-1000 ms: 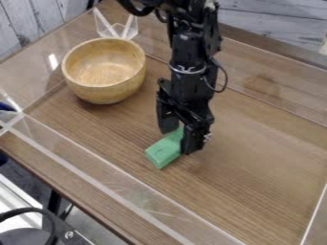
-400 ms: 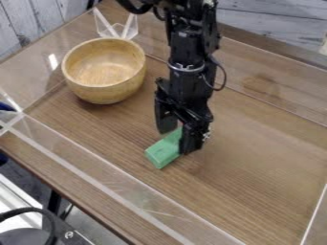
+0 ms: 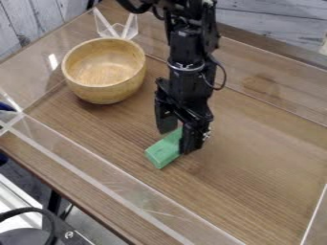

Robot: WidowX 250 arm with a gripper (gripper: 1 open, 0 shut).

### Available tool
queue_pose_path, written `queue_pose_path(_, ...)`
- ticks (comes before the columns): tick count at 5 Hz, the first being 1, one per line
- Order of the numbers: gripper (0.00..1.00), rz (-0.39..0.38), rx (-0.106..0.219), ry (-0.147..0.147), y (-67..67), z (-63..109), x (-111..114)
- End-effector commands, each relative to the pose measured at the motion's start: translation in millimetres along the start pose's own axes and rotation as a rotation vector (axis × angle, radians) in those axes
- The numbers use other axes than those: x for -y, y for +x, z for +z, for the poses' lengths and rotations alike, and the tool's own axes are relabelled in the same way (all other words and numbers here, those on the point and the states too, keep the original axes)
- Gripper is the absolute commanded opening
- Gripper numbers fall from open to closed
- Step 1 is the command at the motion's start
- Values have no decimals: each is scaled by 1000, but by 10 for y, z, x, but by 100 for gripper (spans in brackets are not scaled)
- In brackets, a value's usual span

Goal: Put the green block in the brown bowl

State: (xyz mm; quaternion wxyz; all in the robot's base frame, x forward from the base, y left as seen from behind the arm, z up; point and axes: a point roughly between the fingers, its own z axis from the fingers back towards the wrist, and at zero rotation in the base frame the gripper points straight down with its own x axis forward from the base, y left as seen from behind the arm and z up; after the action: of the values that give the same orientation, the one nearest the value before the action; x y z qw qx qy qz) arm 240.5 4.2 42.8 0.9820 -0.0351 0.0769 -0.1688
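The green block (image 3: pixel 163 153) lies flat on the wooden table, near the front edge. My gripper (image 3: pixel 183 137) points straight down right over the block's far end, its black fingers (image 3: pixel 193 140) open and straddling that end. I cannot tell whether the fingers touch the block. The brown bowl (image 3: pixel 105 69) stands at the back left, empty, well apart from the block and the arm.
A clear plastic wall (image 3: pixel 76 174) runs along the table's front and left edges. A pale folded object (image 3: pixel 115 24) stands behind the bowl. Bare wooden table (image 3: pixel 262 144) stretches to the right of the arm.
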Motion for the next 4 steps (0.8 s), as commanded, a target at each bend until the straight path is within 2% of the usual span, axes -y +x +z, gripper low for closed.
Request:
queue_pose_path(1,100,7,70,24,112,162,-61)
queue_pose_path(2,100,10,62,21,118,125,-71)
queue_pose_path(3,0,12,59,19,120,93,-84)
queue_pose_path(4,0,15,63,19,123,119,-89)
